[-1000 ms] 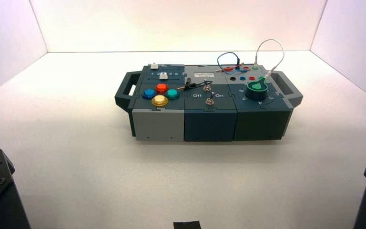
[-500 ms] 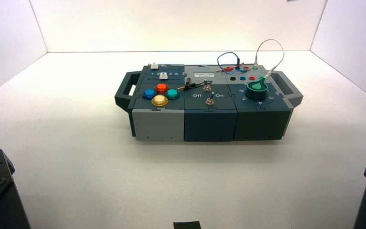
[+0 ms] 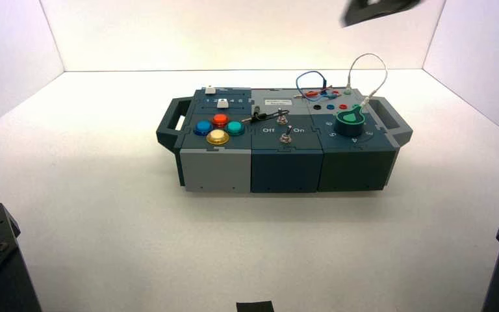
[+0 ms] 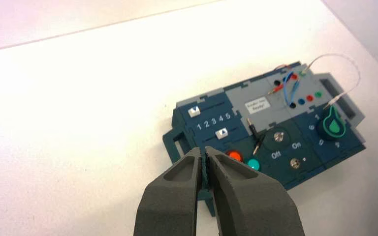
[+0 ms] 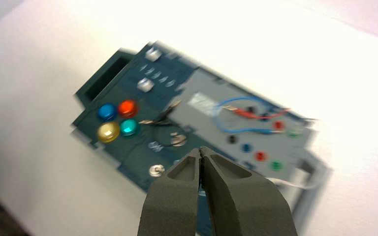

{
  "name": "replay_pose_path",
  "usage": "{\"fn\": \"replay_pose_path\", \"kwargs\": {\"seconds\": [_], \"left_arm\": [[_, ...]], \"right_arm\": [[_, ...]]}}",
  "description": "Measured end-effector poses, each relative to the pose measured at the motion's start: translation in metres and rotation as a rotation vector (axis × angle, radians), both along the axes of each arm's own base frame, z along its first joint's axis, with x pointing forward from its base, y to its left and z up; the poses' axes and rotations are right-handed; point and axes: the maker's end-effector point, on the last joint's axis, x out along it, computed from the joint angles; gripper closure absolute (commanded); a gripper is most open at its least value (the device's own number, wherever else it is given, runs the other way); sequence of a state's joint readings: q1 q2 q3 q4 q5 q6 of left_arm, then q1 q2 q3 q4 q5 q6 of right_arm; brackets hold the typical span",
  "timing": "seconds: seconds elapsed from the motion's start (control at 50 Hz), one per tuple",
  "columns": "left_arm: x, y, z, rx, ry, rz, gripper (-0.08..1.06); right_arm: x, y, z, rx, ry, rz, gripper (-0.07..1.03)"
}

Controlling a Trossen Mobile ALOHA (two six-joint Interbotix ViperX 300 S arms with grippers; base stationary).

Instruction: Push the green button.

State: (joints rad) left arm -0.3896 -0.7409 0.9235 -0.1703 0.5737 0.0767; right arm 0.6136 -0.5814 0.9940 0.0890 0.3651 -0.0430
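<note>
Though domed, glossy green button (image 3: 235, 127)

Left tool (image 4: 204, 156) covers the blue and yellow buttons in the left wrist view; only the red button (image 4: 235, 156) and green button (image 4: 253, 164) show just past its tips. Right wrist view is motion-blurred: slider numbers and switch lettering unreadable, and the right tool (image 5: 200, 156) hides the knob and the box's (image 5: 128, 81) near edge. High view: a dark arm part (image 3: 380, 9) is cut off by the top edge, can't tell which. Slider (image 3: 222, 103) numbers too small there.
</note>
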Motion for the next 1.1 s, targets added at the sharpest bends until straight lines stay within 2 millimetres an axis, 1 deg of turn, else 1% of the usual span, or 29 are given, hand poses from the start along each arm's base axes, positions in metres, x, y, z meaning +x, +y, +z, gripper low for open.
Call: {"fn": "replay_pose_path", "kwargs": {"seconds": [0.04, 0.12, 0.16, 0.22, 0.24, 0.28, 0.32, 0.34, 0.4, 0.44, 0.46, 0.48, 0.64, 0.68, 0.7, 0.74, 0.82, 0.86, 0.88, 0.94, 1.1], "left_arm": [[0.0, 0.0, -0.002, 0.005, 0.003, -0.001, 0.93], [-0.002, 0.003, -0.01, 0.026, 0.012, -0.003, 0.93], [-0.002, 0.003, -0.011, 0.028, 0.012, -0.003, 0.93], [-0.002, 0.004, -0.014, 0.033, 0.015, -0.003, 0.93], [-0.001, 0.004, -0.016, 0.036, 0.02, -0.003, 0.93], [-0.002, 0.003, -0.018, 0.038, 0.023, -0.004, 0.93], [-0.002, 0.003, -0.018, 0.037, 0.021, -0.004, 0.93], [-0.001, 0.003, -0.018, 0.039, 0.022, -0.004, 0.93], [-0.001, 0.004, -0.018, 0.038, 0.02, -0.002, 0.93], [-0.001, 0.003, -0.017, 0.036, 0.019, -0.003, 0.93], [-0.001, 0.003, -0.017, 0.037, 0.018, -0.004, 0.93], [-0.001, 0.003, -0.018, 0.037, 0.02, -0.003, 0.93], [0.0, 0.003, -0.019, 0.038, 0.023, -0.003, 0.93], [0.0, 0.003, -0.019, 0.038, 0.023, -0.003, 0.93], [0.0, 0.003, -0.019, 0.037, 0.023, -0.003, 0.93], [0.0, 0.003, -0.019, 0.036, 0.022, -0.002, 0.93], [0.0, 0.003, -0.019, 0.038, 0.023, -0.003, 0.93], [0.0, 0.003, -0.019, 0.037, 0.023, -0.003, 0.93], [0.0, 0.003, -0.019, 0.037, 0.023, -0.003, 0.93], [0.0, 0.003, -0.018, 0.036, 0.022, -0.003, 0.93], [-0.001, 0.003, -0.016, 0.033, 0.015, -0.004, 0.93]], "right_arm": [[0.001, 0.004, -0.003, -0.008, 0.013, 0.009, 0.99], [0.005, 0.024, -0.007, -0.02, 0.043, 0.048, 0.99], [0.006, 0.034, -0.014, -0.035, 0.066, 0.071, 0.99], [0.006, 0.041, -0.018, -0.045, 0.081, 0.085, 0.99], [0.007, 0.049, -0.023, -0.054, 0.096, 0.099, 0.99], [0.008, 0.056, -0.027, -0.064, 0.11, 0.113, 0.99], [0.008, 0.059, -0.029, -0.071, 0.116, 0.12, 0.99], [0.009, 0.064, -0.032, -0.079, 0.126, 0.13, 0.99], [0.011, 0.069, -0.037, -0.091, 0.142, 0.135, 0.99], [0.014, 0.077, -0.04, -0.098, 0.15, 0.146, 0.99], [0.014, 0.077, -0.04, -0.099, 0.151, 0.146, 0.99], [0.016, 0.084, -0.043, -0.107, 0.159, 0.155, 0.99], [0.026, 0.099, -0.045, -0.11, 0.162, 0.166, 0.99], [0.026, 0.099, -0.045, -0.11, 0.162, 0.166, 0.99], [0.029, 0.104, -0.047, -0.112, 0.166, 0.167, 0.98], [0.031, 0.105, -0.047, -0.113, 0.165, 0.168, 0.99], [0.035, 0.115, -0.054, -0.122, 0.174, 0.178, 0.99], [0.034, 0.115, -0.056, -0.125, 0.18, 0.177, 0.99], [0.034, 0.118, -0.061, -0.135, 0.188, 0.184, 0.98], [0.034, 0.124, -0.068, -0.146, 0.201, 0.192, 0.99], [0.037, 0.13, -0.077, -0.165, 0.223, 0.199, 0.99]]}}
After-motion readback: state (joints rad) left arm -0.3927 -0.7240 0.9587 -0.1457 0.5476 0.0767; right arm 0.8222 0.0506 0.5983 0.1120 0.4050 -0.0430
